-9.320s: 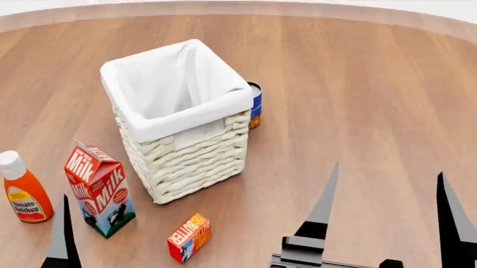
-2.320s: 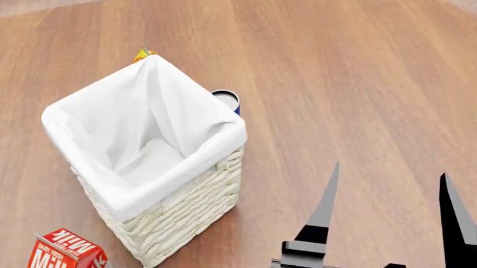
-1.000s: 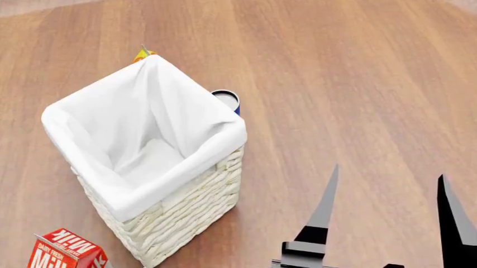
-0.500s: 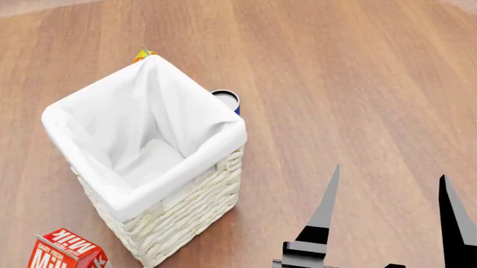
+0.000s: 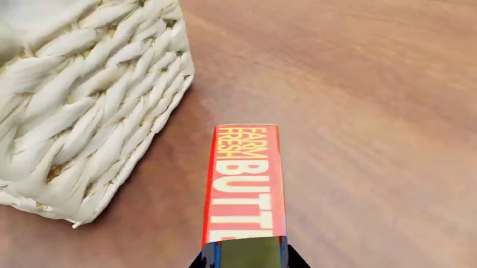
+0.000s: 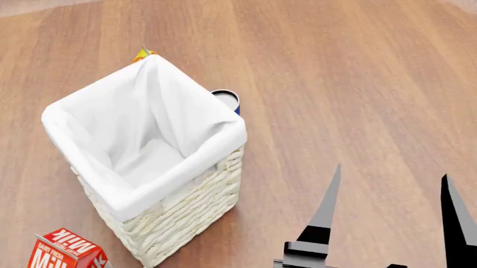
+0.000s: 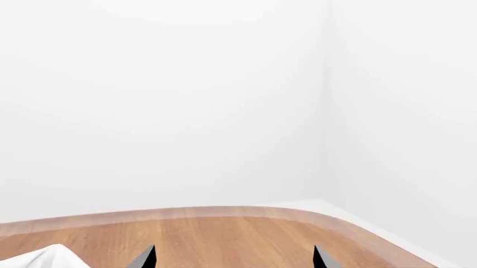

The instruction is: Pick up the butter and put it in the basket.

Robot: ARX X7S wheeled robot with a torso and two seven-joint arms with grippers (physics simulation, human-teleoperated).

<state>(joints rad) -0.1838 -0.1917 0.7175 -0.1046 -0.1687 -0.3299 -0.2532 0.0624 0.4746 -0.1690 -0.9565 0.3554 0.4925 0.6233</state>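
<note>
In the left wrist view, the red butter [image 5: 242, 184] carton with yellow lettering sticks out from between my left gripper's [image 5: 246, 261] dark jaws, which press on both its sides. It hangs over the wooden floor beside the lower corner of the woven basket [image 5: 89, 106]. In the head view the cream basket [image 6: 186, 206], with its white liner, stands open at the left. The butter and the left gripper are out of that view. My right gripper [image 6: 391, 170] is open and empty, to the right of the basket. It also shows in the right wrist view [image 7: 234, 251].
A red-and-white milk carton [image 6: 63, 254] stands at the lower left, in front of the basket. A blue can [image 6: 227, 99] and the tip of an orange-yellow thing [image 6: 143, 54] stand behind the basket. The wooden floor [image 7: 223, 234] ends in a curved edge at white walls.
Since 9.3 s ago the head view has risen over the basket, and the butter has left the floor in front of it. Over the last second nothing has visibly moved.
</note>
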